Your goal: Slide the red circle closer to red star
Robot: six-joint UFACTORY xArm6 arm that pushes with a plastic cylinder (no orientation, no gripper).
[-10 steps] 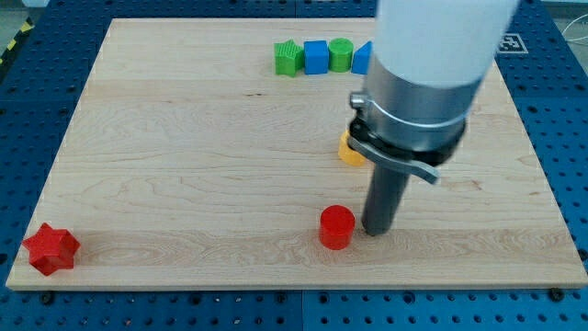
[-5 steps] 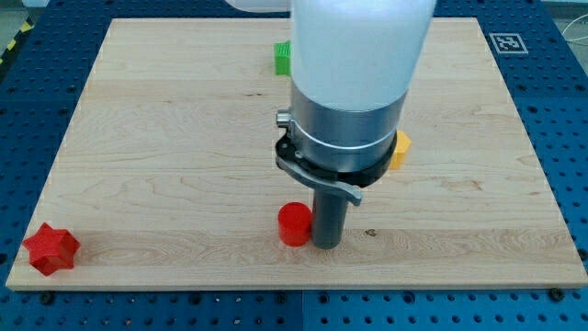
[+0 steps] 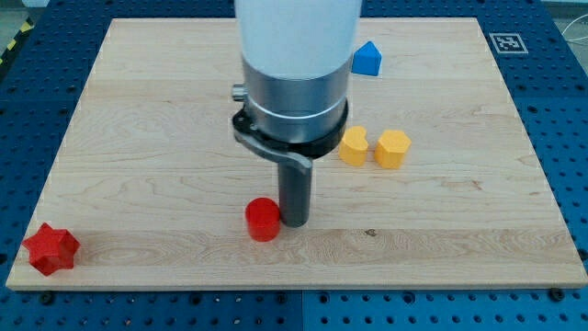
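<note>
The red circle (image 3: 263, 219) is a short red cylinder near the view's bottom, left of centre on the wooden board (image 3: 138, 138). The red star (image 3: 50, 249) lies at the board's bottom-left corner, far to the left of the circle. My tip (image 3: 294, 222) is the lower end of the dark rod and touches the red circle's right side. The arm's wide white and grey body hides the board's top middle.
Two yellow blocks, a rounded one (image 3: 353, 145) and a hexagon (image 3: 392, 148), sit right of the rod. A blue block (image 3: 367, 58) stands near the view's top, partly behind the arm. Other blocks are hidden behind the arm body.
My tip has moved left along the board's bottom part, pushing the red circle left toward the red star. The arm body now hides the green and blue blocks at the top.
</note>
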